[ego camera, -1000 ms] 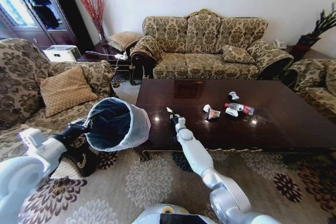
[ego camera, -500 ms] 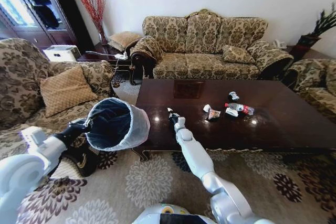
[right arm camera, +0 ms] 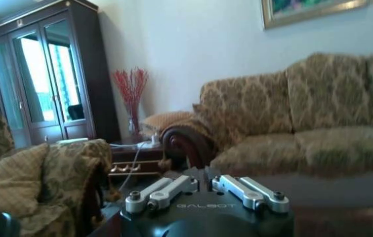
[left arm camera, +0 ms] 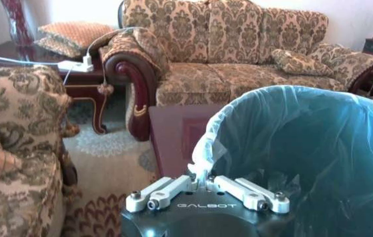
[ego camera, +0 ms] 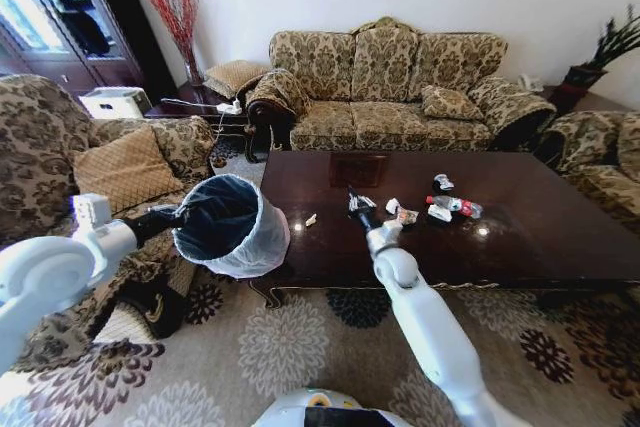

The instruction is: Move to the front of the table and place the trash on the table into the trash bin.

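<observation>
**Head view: right tool swings in over counter, scrap left behind**

Counter [ego camera: 520, 237]: robot stands at its front long side. The view itself shifted a bit vs 0.5 s ago, so small offsets don't count.

Trash bin [ego camera: 255, 247]: held tipped, mouth facing the robot, just off the counter's left front corner and above floor level. Left tool [ego camera: 170, 217] is clamped on its bag-lined rim, as before. Left wrist view shows the fingers [left arm camera: 173, 185] pinched on the liner edge.

Right arm is the real change. Right tool [ego camera: 357, 207] was near the counter's left front edge. It now sits further in over the top, partway to the trash [ego camera: 445, 207]. Fingers look drawn together in right wrist view [right arm camera: 205, 175]. There's a whitish bit at the tip, but can't tell if it's gripping anything.

Trash: bottle, wrappers etc. lie in a cluster around counter centre, untouched. Tiny pale scrap [ego camera: 311, 219] lies alone on the counter's left front part, apart from the tool.

Judgement: nothing looks binned yet. The arm is raised clear of the counter, and the scrap still needs picking up.
</observation>
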